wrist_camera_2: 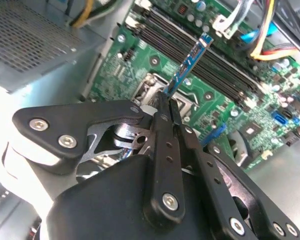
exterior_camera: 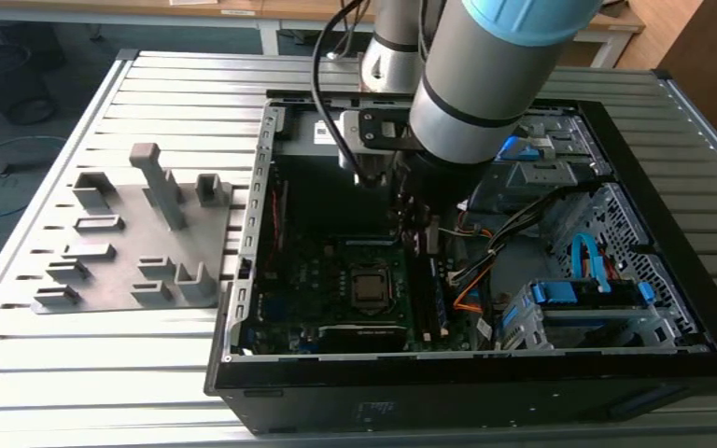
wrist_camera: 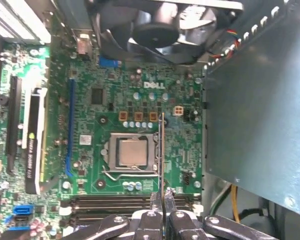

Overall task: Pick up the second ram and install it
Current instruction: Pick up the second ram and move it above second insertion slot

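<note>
White maker's logo [wrist_camera: 155,85] printed on motherboard [wrist_camera: 85,172], beyond CPU socket [wrist_camera: 131,152] from the pincer [wrist_camera: 163,200]. Small white sticker [wrist_camera: 85,139] near socket: print illegible. Expansion card [wrist_camera: 34,145] edge lettering, farther off: too small to read.

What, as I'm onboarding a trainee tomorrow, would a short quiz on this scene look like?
1. True or false: the gripper is shut on the second ram.
2. Pick one. The grey fixture stands: A, inside the computer case; B, on the table, to the exterior view's left of the case; C, on top of the arm.
3. Fill in: in the first wrist view the ram shows edge-on, over the board, right beside the square metal ____ in its socket.

Key: 1 true; 2 B; 3 processor.
</note>
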You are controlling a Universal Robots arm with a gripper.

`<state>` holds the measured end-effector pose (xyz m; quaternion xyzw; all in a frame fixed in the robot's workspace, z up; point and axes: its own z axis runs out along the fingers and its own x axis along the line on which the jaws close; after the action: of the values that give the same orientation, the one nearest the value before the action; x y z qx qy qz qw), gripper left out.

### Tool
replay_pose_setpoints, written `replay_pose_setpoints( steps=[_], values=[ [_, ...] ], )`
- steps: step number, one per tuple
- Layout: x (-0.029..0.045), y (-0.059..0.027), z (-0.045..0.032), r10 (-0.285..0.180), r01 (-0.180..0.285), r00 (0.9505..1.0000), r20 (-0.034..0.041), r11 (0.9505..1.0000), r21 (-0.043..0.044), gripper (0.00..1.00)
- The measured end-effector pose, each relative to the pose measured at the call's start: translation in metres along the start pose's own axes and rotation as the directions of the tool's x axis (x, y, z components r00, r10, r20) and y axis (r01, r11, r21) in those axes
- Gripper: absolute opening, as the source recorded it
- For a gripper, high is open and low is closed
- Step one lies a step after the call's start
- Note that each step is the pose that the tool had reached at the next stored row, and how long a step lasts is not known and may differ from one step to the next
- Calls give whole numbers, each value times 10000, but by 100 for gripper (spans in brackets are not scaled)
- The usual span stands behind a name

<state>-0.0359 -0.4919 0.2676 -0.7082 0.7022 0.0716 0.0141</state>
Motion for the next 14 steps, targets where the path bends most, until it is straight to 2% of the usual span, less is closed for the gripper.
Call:
replay_pose_setpoints(
  steps=[4,14],
  values=[
    [112,2,1,-1,1,10000,0,10000,0,13],
    [130,2,1,0,0,10000,-1,10000,0,13]
  ],
)
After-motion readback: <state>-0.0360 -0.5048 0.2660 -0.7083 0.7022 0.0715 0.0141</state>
